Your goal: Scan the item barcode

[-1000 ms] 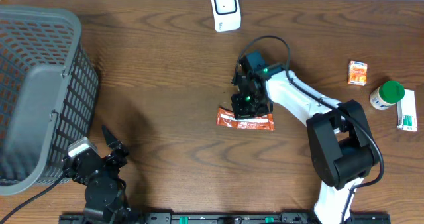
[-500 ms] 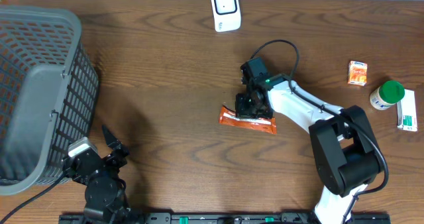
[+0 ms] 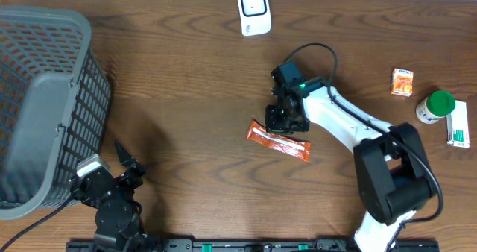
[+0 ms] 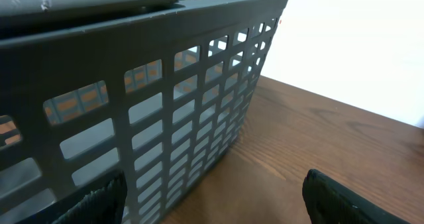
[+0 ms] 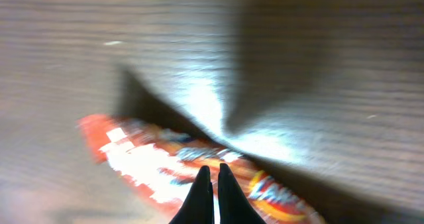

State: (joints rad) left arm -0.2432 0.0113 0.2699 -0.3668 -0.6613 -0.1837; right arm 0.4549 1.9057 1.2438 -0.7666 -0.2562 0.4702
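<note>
An orange snack packet (image 3: 279, 141) lies slanted on the wooden table at centre. My right gripper (image 3: 280, 125) is shut, and its tips hover over the packet's upper edge. The right wrist view shows the packet (image 5: 165, 164) blurred behind the closed fingertips of the right gripper (image 5: 213, 169). I cannot tell whether they pinch the film. A white barcode scanner (image 3: 253, 10) stands at the table's far edge. My left gripper (image 3: 128, 162) rests open at the near left beside the basket. Nothing is between the fingers of the left gripper (image 4: 212, 204) in its wrist view.
A grey mesh basket (image 3: 45, 95) fills the left side and looms close in the left wrist view of the basket (image 4: 165, 85). At the right edge sit a small orange box (image 3: 402, 81), a green-lidded bottle (image 3: 434, 106) and a white carton (image 3: 460, 125).
The right gripper shifted slightly right and back. The packet turned from level to slanted, its right end sliding toward the front. The left arm stayed still.
</note>
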